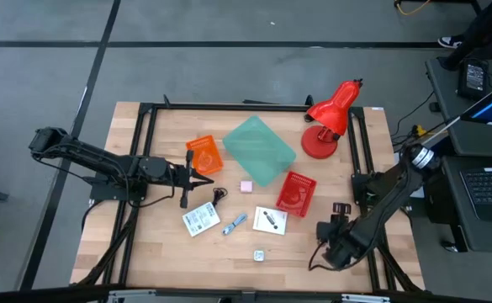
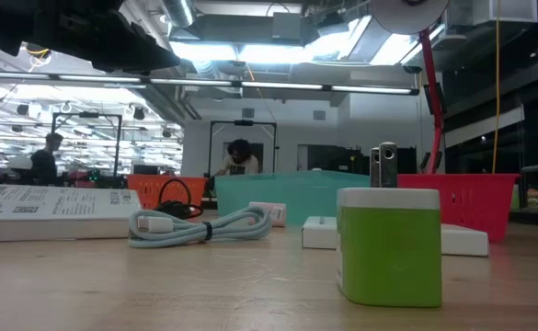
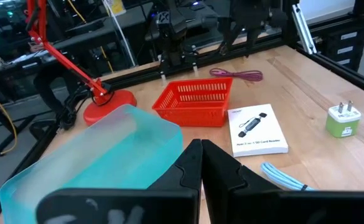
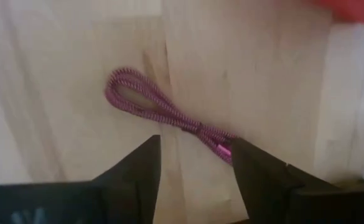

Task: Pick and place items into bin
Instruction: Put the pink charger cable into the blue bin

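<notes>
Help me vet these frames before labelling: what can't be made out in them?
- High view: maroon cable hidden under the right gripper.
- Right wrist view: cable's plug end, covered by a finger.
- Low view: right gripper out of frame.
- Left wrist view: teal bin interior, wall translucent.

Printed line on the white card point(image 3: 257, 129) beside the red basket point(image 3: 196, 102) reads "SD Card Reader", under a product drawing. Dense print on the white packet point(image 2: 52, 204) in the low view, illegible. No brand, number or sign readable anywhere else.
</notes>
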{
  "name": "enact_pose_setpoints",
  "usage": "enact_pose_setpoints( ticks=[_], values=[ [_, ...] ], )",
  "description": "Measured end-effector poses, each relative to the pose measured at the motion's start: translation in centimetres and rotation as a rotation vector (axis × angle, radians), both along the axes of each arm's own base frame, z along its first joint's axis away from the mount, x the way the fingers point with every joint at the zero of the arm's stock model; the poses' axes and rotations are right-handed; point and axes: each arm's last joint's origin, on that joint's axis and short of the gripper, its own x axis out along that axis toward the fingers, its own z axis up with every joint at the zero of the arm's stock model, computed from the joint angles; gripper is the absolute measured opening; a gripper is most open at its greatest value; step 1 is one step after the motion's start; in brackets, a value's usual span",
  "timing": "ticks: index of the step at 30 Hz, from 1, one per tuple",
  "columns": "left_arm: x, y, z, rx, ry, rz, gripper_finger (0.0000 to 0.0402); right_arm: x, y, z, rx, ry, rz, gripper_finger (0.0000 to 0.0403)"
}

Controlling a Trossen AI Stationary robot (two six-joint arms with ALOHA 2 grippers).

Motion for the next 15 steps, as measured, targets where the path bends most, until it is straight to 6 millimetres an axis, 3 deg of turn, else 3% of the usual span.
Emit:
enact_pose_setpoints(
  ticks=[15],
  values=[
    [0.0, 0.0, 0.0, 0.0, 0.0, 0.0, 0.0002, 0.6, 0.9, -3.3, -0.053, 0.135, 0.169, 0.0169]
  ],
)
